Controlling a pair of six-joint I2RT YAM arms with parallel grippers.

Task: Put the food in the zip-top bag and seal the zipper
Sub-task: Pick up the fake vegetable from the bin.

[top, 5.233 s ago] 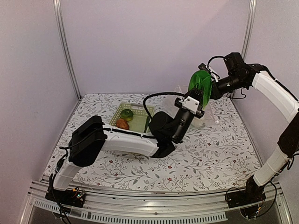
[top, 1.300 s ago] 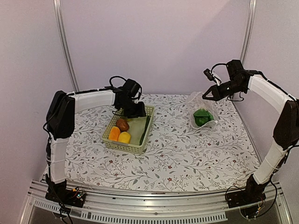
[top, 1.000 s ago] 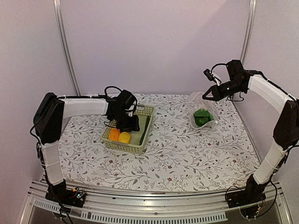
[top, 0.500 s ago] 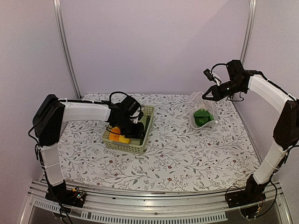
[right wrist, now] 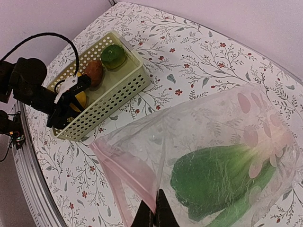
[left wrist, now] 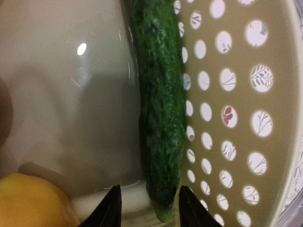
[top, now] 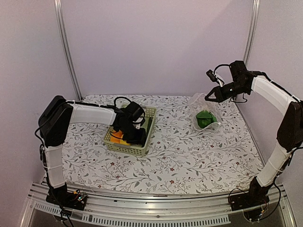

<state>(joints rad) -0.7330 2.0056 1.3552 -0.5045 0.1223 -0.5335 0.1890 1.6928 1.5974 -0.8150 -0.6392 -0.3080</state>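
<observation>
My left gripper (top: 137, 136) is down in the pale green basket (top: 147, 112), open, its jaws either side of the near end of the green cucumber (left wrist: 161, 109); the wrist view shows the gripper (left wrist: 150, 212) not closed on it. A yellow piece (left wrist: 33, 201) lies beside it. Orange (top: 115, 136), brown (right wrist: 93, 70) and yellow-green (right wrist: 113, 54) pieces are in the basket too. My right gripper (right wrist: 155, 213) is shut on the mouth edge of the clear zip-top bag (right wrist: 213, 137), holding it up and open. The bok choy (right wrist: 222, 177) lies inside the bag. The pinkish zipper (right wrist: 118, 175) is unsealed.
The basket (right wrist: 124, 87) stands left of centre on the floral tablecloth; the bag (top: 206, 113) is at the back right. Purple walls and metal posts close in the back and sides.
My left arm left the bag, where the bok choy now lies, swung back to the basket and lowered toward the cucumber's near end. The right gripper has kept holding the bag.
</observation>
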